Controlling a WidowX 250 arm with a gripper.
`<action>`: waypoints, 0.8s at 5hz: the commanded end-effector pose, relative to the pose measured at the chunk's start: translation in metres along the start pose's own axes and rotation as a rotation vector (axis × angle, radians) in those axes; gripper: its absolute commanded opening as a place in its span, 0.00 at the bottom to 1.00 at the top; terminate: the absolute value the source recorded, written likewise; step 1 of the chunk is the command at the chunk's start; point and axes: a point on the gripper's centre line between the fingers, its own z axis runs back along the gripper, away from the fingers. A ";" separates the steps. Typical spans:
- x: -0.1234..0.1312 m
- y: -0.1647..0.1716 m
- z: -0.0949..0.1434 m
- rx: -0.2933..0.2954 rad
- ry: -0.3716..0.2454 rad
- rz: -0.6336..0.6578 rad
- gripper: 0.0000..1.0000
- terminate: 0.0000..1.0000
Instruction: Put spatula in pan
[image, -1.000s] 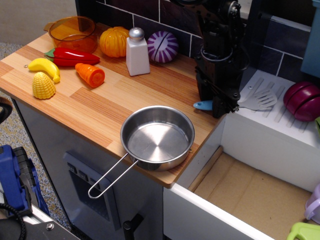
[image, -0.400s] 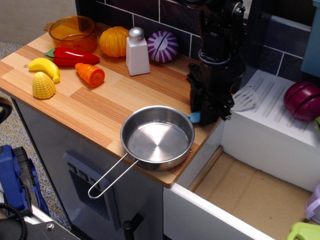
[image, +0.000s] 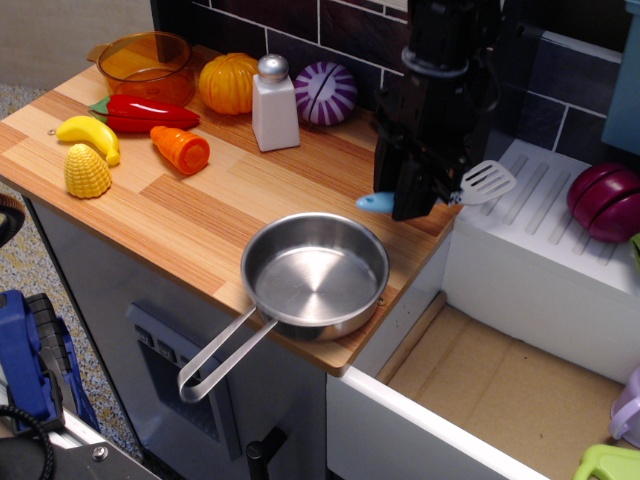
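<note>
Gripper: clamped on the spatula's mid-handle, above the counter.
Spatula: lifted, roughly level, head at 3 o'clock of the gripper, blue tip at 9.
Pan: at 7 o'clock, below the gripper, apart.

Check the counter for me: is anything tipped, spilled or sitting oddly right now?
Nothing spilled or tipped. The one oddity is the pan: it sits at the counter's front corner, its wire handle jutting past the edge over open air. The gripper holds the spatula crosswise above the counter, head over the white drainer.
</note>
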 end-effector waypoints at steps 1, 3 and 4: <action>0.003 0.007 0.043 0.019 -0.043 -0.034 0.00 0.00; -0.018 -0.020 0.054 0.031 0.064 0.284 0.00 0.00; -0.032 -0.035 0.053 0.070 0.115 0.476 0.00 0.00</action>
